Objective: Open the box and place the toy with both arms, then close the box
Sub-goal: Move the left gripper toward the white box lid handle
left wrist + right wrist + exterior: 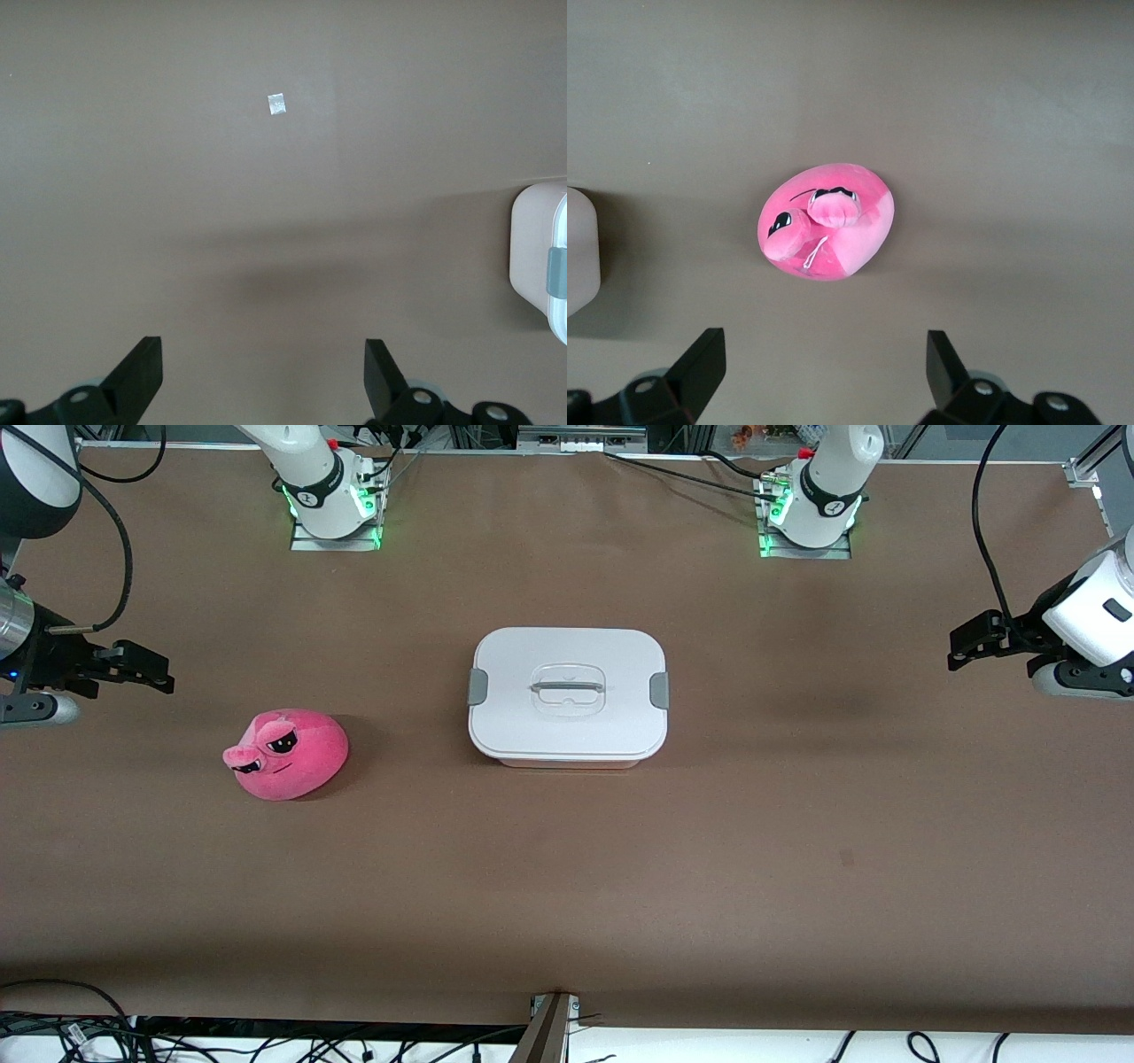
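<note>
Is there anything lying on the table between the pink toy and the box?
No. In the front view only bare brown table lies between the toy and the box, whose lid is on.

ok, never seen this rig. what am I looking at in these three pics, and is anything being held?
Two robot arms are bolted along one edge of a brown table. The wide picture comes from a high camera facing them. The other two come from cameras on each arm's wrist, looking down past the black fingers.

On the table: a box with its white lid on, side clips and handle visible, and a pink plush toy lying toward the right arm's end.

The right gripper hangs open over the table with the toy in its wrist view. The left gripper hangs open over bare table at the left arm's end, the box's edge just showing in its wrist view.

Nothing is held; both arms wait.
</note>
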Controlling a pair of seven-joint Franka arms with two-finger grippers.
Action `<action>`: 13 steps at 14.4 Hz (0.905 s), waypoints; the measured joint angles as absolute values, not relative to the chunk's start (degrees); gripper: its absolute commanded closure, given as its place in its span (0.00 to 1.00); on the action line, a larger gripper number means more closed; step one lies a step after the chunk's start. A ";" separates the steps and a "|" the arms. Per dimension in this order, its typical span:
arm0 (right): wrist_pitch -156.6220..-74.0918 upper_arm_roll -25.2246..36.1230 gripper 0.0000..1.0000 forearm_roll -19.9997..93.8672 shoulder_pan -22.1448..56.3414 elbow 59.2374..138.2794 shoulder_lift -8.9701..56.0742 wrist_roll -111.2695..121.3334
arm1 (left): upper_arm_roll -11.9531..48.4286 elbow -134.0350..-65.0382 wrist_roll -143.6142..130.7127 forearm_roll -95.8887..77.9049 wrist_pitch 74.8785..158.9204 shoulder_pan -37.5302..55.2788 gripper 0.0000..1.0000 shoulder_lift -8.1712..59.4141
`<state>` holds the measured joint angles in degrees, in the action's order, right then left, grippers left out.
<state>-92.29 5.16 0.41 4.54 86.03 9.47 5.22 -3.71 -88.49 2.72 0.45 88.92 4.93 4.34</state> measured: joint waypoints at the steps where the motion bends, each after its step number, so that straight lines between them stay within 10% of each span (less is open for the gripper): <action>1: -92.30 5.16 0.00 0.41 4.55 86.03 9.47 5.22 | -3.71 -88.49 2.72 0.45 88.92 4.94 0.00 4.34; 13: -92.30 5.31 0.00 0.41 4.48 86.03 9.47 5.22 | -0.38 -84.32 0.27 0.12 83.22 6.15 0.00 7.27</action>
<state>-92.30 5.31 0.41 4.48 86.03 9.47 5.22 -0.38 -84.32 0.27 0.12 83.22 6.15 7.27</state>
